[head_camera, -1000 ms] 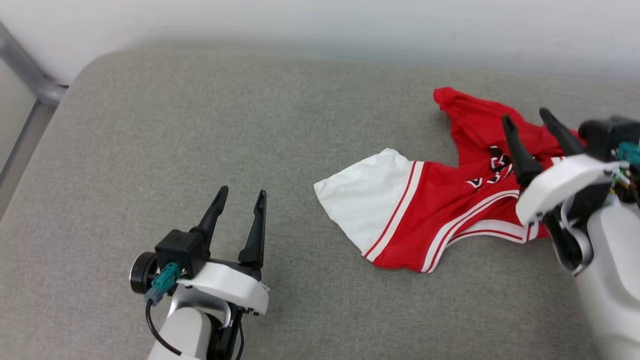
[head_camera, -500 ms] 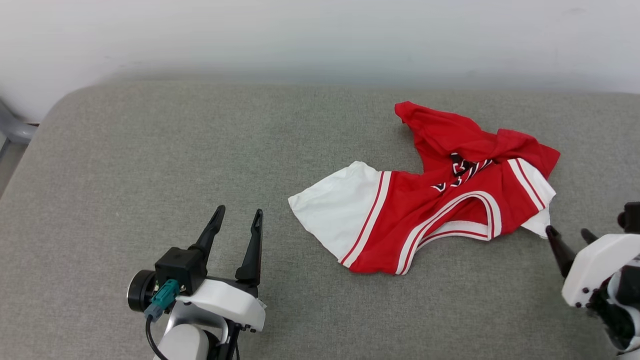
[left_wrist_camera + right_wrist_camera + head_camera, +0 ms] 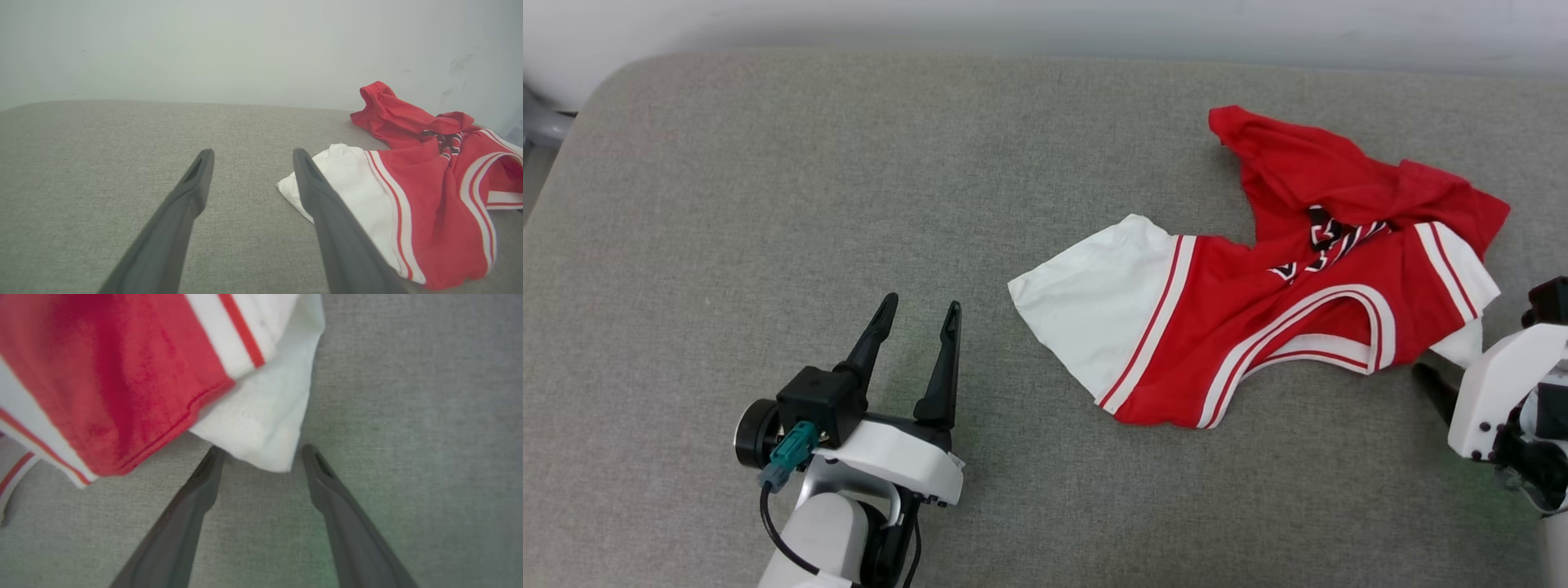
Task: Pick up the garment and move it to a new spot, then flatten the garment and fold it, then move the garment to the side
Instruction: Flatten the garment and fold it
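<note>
The garment [image 3: 1258,278] is a red jersey with white sleeves and striped trim, lying crumpled on the right half of a grey cushion [image 3: 768,163]. Its black-and-white lettering is bunched in a fold. My right gripper [image 3: 263,451] stands open at the garment's near right corner, low over the cushion. The tip of a white sleeve [image 3: 261,428] lies between its fingertips, and the jaws are apart. One of its dark fingers [image 3: 1433,388] shows beside the white wrist housing. My left gripper [image 3: 921,304] is open and empty, left of the other white sleeve [image 3: 351,183].
A pale wall [image 3: 1045,20] runs along the cushion's far edge. A grey metal frame [image 3: 539,122] shows at the far left corner. Bare grey fabric stretches across the whole left half and in front of the garment.
My right gripper has drawn back from above the garment's lettering to its near right corner, still open. The camera has shifted. The left gripper and the garment have not moved.
</note>
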### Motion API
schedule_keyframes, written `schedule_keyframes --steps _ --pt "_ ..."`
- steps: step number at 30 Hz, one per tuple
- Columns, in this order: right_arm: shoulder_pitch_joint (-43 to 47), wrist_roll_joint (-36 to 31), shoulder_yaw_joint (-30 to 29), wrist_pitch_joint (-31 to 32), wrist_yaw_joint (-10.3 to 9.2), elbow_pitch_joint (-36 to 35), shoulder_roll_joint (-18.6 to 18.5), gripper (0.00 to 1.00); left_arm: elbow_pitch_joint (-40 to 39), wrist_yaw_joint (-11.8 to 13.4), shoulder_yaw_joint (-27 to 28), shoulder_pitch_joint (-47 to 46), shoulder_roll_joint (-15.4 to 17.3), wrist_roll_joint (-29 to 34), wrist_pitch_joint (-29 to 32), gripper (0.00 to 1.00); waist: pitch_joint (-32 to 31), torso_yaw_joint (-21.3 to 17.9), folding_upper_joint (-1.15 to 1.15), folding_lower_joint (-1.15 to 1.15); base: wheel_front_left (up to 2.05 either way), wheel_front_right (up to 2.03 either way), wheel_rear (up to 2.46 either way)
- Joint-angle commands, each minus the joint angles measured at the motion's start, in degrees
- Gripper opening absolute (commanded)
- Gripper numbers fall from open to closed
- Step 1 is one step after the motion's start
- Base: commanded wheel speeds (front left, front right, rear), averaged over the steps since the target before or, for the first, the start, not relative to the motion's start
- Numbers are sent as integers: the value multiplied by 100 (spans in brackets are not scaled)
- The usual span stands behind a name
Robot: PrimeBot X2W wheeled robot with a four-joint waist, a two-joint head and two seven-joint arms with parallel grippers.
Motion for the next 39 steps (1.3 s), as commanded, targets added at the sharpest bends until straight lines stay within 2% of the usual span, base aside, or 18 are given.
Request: schedule_keyframes --steps 1,6,7,8,9,10,17,25,32,34,35,39 --pt "-73 20 15 74 -4 135 5 100 -9 -9 11 -102 -4 -2 -12 100 119 59 0 0 0 0 0" --pt "-208 -2 139 24 -4 379 -33 100 -31 -17 49 -188 -9 6 -13 100 270 57 0 0 0 0 0" --pt "-230 -9 169 31 -4 435 -37 78 -28 -23 50 -206 -12 10 -13 100 286 53 0 0 0 0 0" --pt "-250 2 188 14 -4 481 -35 40 -24 -28 48 -217 -14 14 -13 100 300 50 0 0 0 0 0" --pt "-272 -13 227 -15 -3 505 -60 12 -18 -32 43 -224 -19 18 -13 100 310 49 0 0 0 0 0" --pt "-296 -20 251 -37 -3 524 -63 0 -11 -36 41 -226 -21 21 -13 100 314 44 0 0 0 0 0" --pt "-230 -85 289 -163 -3 320 -138 0 49 -54 64 -135 -37 29 -14 100 152 -42 0 0 0 0 0" --pt "290 -248 277 41 -4 -716 -170 0 76 -23 91 37 -55 55 -14 100 -178 -138 0 0 0 0 0" --pt "1569 -386 -20 474 -4 -2033 175 0 134 11 103 260 -61 52 -14 100 -600 -197 0 0 0 0 0" --pt "2064 -353 -151 598 -4 -2252 366 0 159 22 95 346 -62 52 -14 100 -724 -200 0 0 0 0 0" --pt "2642 -305 -302 685 -4 -2419 600 0 169 32 83 432 -59 54 -14 100 -847 -189 0 0 0 0 0" --pt "3101 -152 -282 557 -4 -2275 794 0 155 76 88 515 -18 69 -14 100 -912 -194 0 0 0 0 0"
